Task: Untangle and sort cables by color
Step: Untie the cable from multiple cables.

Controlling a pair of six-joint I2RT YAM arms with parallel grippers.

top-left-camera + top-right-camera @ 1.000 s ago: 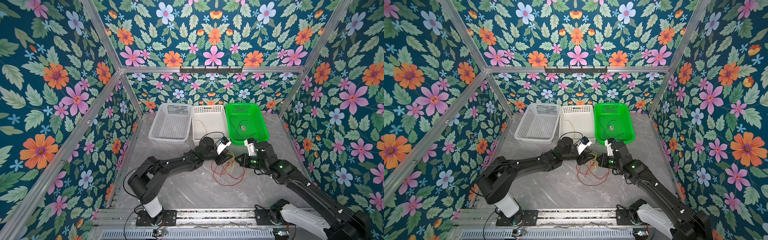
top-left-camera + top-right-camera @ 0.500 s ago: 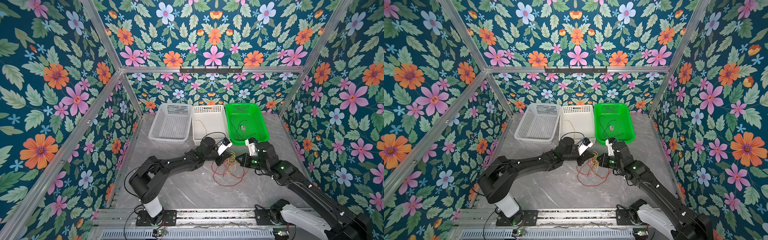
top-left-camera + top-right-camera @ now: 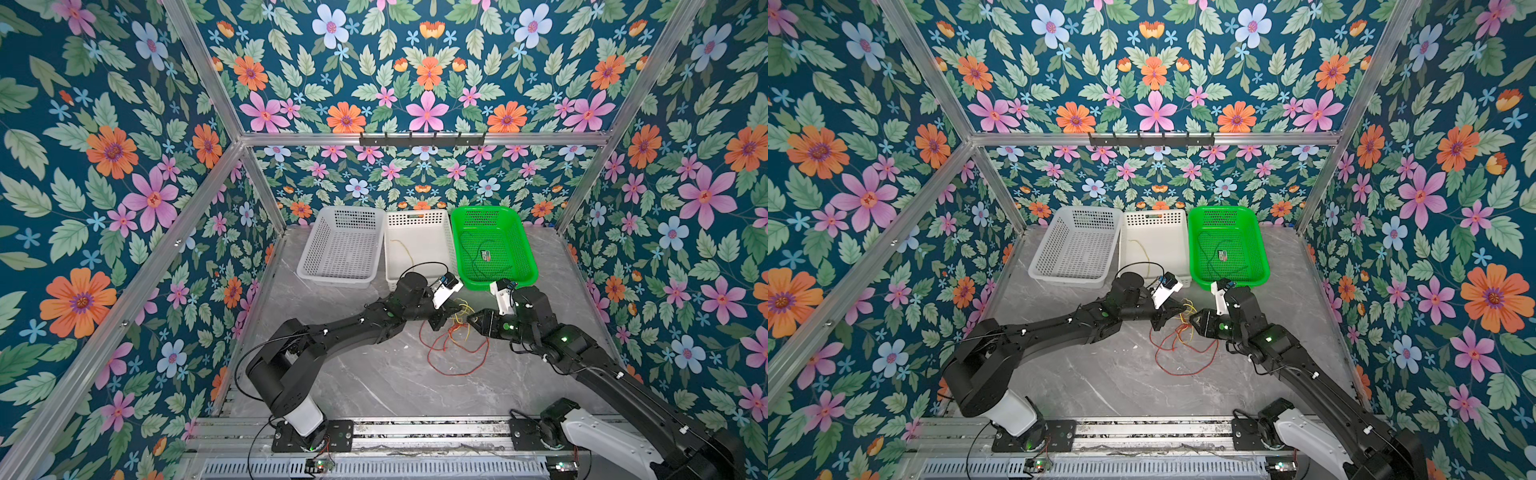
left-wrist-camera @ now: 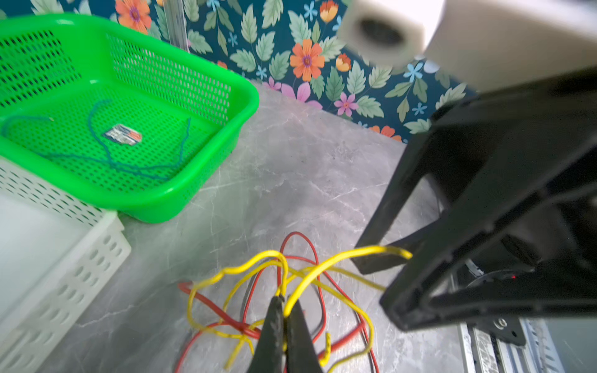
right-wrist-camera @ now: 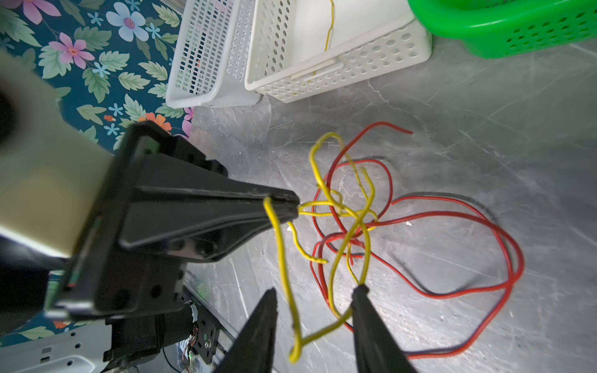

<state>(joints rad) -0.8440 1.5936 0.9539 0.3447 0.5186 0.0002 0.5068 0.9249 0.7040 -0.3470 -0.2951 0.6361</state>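
Firstly, at the 6 o'clock edge of the marble table (image 3: 365, 386), both arm bases sit on a metal rail (image 3: 415, 432), the left at 7 o'clock and the right at 5 o'clock.

Just off table centre, toward 5 o'clock, the red cable (image 5: 517, 258) lies flat on the surface in wide loose loops. Yellow cable (image 5: 280, 248) is tangled over the far part of these loops.

The two grippers meet above the tangle, tips close together.
- The left gripper (image 4: 284, 311) comes in from 9 o'clock. Its jaws are pressed together and pinch a yellow strand, which arches up out of the tips.
- The right gripper (image 5: 315, 294) comes in from 3 o'clock. Its jaws stand apart. A yellow strand hangs in the gap between them, and none is clamped.

Three baskets stand side by side along the 12 o'clock edge.
- At 11 o'clock is a grey mesh basket (image 3: 332, 279); no cable is visible inside.
- At 12 o'clock is a white basket (image 3: 415, 215), which holds a single yellow strand (image 5: 329, 32).
- At 1 o'clock is a green basket (image 3: 496, 283), which holds a teal cable (image 4: 182, 148) and a small printed label (image 4: 123, 134).

Floral wall panels (image 3: 424, 112) close the cell behind the baskets.
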